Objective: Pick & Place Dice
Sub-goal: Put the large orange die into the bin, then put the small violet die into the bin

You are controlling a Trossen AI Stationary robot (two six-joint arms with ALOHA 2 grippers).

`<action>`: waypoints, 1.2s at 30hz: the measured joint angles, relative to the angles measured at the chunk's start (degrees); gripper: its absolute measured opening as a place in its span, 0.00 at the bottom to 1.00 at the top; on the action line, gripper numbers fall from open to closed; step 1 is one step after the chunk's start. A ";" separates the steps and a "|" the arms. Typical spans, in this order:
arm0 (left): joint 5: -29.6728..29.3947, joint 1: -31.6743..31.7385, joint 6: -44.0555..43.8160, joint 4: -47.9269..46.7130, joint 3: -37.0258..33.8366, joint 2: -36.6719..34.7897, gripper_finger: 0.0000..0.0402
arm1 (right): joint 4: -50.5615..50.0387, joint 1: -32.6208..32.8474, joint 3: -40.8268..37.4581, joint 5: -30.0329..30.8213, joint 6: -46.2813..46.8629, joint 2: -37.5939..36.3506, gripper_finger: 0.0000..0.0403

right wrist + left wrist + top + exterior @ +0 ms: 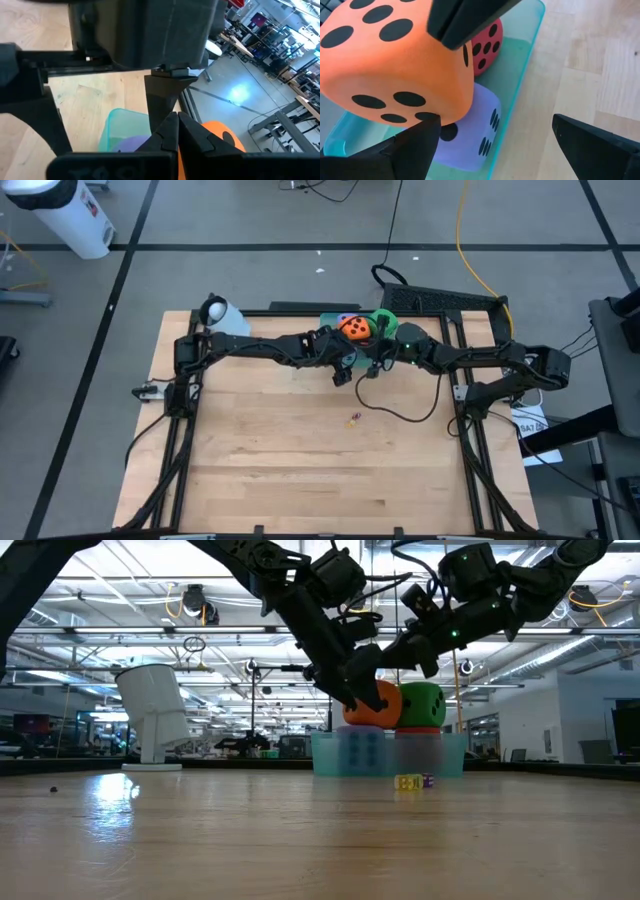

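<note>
Two dark robot arms meet over a translucent teal tray (340,755) at the far edge of a wooden desk (300,440).

The left end effector (495,135) has its fingers spread wide apart, one finger touching the lower edge of the orange die (395,60). That die sits on top of the pile in the tray, above the tray rim. The fingers do not properly straddle the die. The right end effector (177,132) has its fingers pressed together, holding nothing, and hovers just above the orange die.

To do this step well, the left arm probably should draw straight up and away from the tray, so its finger does not drag the orange die off the pile. If instead a grasp is meant, the fingers need to sit on opposite faces before closing. The right arm should keep clear, since the two arms are crowded together.

In the tray: a purple die (475,125) lies at the bottom under the orange one, a red die (487,45) lies beyond it, and a green die (422,705) sits high beside the orange one. Two small dice, yellow and purple, lie on the desk in front of the tray.
</note>
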 joint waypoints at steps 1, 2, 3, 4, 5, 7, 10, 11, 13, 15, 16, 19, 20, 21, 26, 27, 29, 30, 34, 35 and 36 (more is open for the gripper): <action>-0.12 0.00 -0.01 0.00 0.00 0.00 0.98 | 0.21 0.00 0.00 -0.02 0.52 0.00 0.00; -0.35 0.00 -0.01 0.00 0.00 0.00 0.98 | 0.27 0.00 0.00 -0.04 1.02 -0.02 0.00; -0.46 0.00 0.01 0.00 0.00 0.00 0.98 | 0.29 0.00 0.00 -0.13 1.28 -0.02 0.00; -0.47 0.04 0.08 0.00 0.00 0.00 0.98 | 0.44 0.10 0.00 -0.14 1.32 -0.02 0.00; -0.49 0.11 0.12 0.00 0.00 0.00 0.98 | 0.71 0.32 0.00 0.08 1.33 -0.02 0.00; -0.49 0.30 -0.18 -0.06 0.00 0.00 0.98 | 1.79 0.74 0.00 1.28 1.43 -0.14 0.00; -0.50 0.39 -0.96 -0.29 0.00 0.00 0.98 | 2.10 1.38 0.00 1.27 1.42 -1.40 0.00; -0.52 0.39 -1.24 -0.38 0.00 0.00 0.98 | 1.96 1.57 0.00 1.29 1.48 -1.86 0.00; -0.49 0.37 -1.52 -0.86 0.00 -0.02 0.98 | 0.64 1.85 0.00 1.27 2.43 -3.27 0.00; -0.41 0.35 -1.89 -2.06 0.04 -0.04 0.98 | -0.17 1.88 0.00 1.16 3.42 -4.81 0.00; -0.19 0.31 -1.97 -2.60 0.04 -0.04 0.98 | -1.21 1.88 0.00 0.97 3.83 -5.64 0.00; -0.01 0.31 -2.21 -3.72 0.04 -0.04 0.98 | -4.16 1.88 0.00 -0.53 5.02 -7.84 0.00; 0.01 0.31 -2.22 -3.74 0.04 -0.04 0.98 | -4.89 1.88 0.00 -0.68 5.16 -8.54 0.00; -0.01 0.31 -2.22 -3.74 0.04 -0.04 0.98 | -5.74 1.88 0.00 -0.78 5.25 -9.25 0.00; 0.57 -0.03 -2.84 -5.92 0.04 -0.53 0.98 | -11.56 1.88 0.00 -1.97 7.12 -13.29 0.00; 0.53 -0.29 -2.97 -7.39 0.04 -0.90 0.98 | -13.02 1.88 0.00 -1.99 7.41 -14.44 0.00; 0.49 -1.03 -3.38 -10.01 0.04 -2.19 0.98 | -16.49 1.92 0.00 -3.35 8.01 -16.99 0.00; 0.22 -1.50 -3.69 -11.77 0.04 -2.99 0.98 | -17.98 1.90 0.00 -4.47 8.37 -18.35 0.00; -4.57 -4.23 -4.80 -16.93 0.04 -7.39 0.98 | -23.96 1.88 0.00 -6.70 12.29 -24.52 0.00; -6.39 -5.14 -4.84 -18.58 0.02 -8.73 0.98 | -25.57 1.88 0.00 -7.65 13.32 -26.16 0.00; -7.99 -6.02 -4.87 -19.26 -0.01 -10.11 0.98 | -27.58 1.85 0.00 -8.96 14.08 -27.85 0.00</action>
